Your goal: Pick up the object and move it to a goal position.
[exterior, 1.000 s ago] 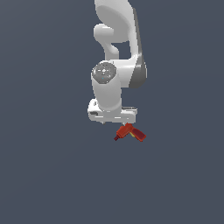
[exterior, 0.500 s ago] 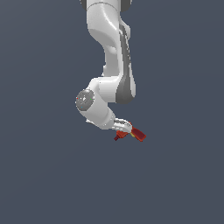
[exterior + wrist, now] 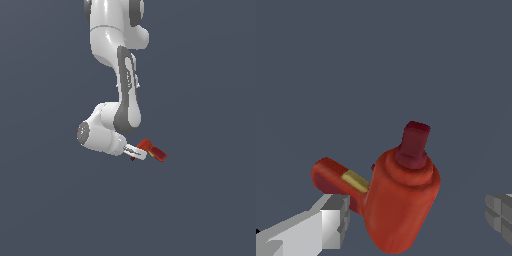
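Note:
The object (image 3: 154, 150) is a small red L-shaped thing like a toy drill, lying on the grey floor. In the wrist view the object (image 3: 401, 200) shows a dark red tip pointing away and a yellowish mark on its handle. My gripper (image 3: 138, 152) reaches it tilted, from the exterior view's left. The gripper (image 3: 416, 216) is open and straddles the object: one finger (image 3: 331, 222) is close against the handle side, the other finger (image 3: 500, 212) stands well apart from the body.
The white arm (image 3: 120, 75) hangs down from the top of the exterior view, its wrist (image 3: 97, 134) bent low beside the object. A plain grey surface (image 3: 210, 200) lies all around.
The wrist has swung to the exterior view's left and tilted over, so the hand now comes at the object from the side. The object has stayed in place.

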`<act>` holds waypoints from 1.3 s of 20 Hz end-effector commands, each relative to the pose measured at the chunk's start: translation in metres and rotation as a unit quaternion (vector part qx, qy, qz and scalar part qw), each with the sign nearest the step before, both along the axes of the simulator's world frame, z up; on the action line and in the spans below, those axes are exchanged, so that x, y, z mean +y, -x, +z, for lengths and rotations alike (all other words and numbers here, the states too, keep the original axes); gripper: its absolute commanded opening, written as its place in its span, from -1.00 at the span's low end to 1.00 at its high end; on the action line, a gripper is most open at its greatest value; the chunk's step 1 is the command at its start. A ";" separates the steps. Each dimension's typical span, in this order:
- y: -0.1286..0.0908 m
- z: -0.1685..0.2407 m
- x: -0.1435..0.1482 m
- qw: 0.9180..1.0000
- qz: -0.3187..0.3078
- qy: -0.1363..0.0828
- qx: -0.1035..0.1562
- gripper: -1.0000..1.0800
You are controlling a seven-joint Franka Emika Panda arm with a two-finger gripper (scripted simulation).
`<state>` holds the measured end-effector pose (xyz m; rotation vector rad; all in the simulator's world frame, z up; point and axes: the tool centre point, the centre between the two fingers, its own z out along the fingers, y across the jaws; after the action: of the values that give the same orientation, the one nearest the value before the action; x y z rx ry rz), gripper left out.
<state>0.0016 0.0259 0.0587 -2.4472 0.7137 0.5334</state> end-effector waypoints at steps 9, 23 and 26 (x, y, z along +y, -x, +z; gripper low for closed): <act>-0.002 -0.007 0.004 0.999 -0.030 -0.039 0.021 1.00; 0.005 -0.029 0.024 0.998 -0.032 -0.041 0.022 -1.00; 0.005 -0.029 0.024 0.998 -0.032 -0.041 0.022 -1.00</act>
<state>-0.0013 0.0472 0.0340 -2.3358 0.7708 0.5731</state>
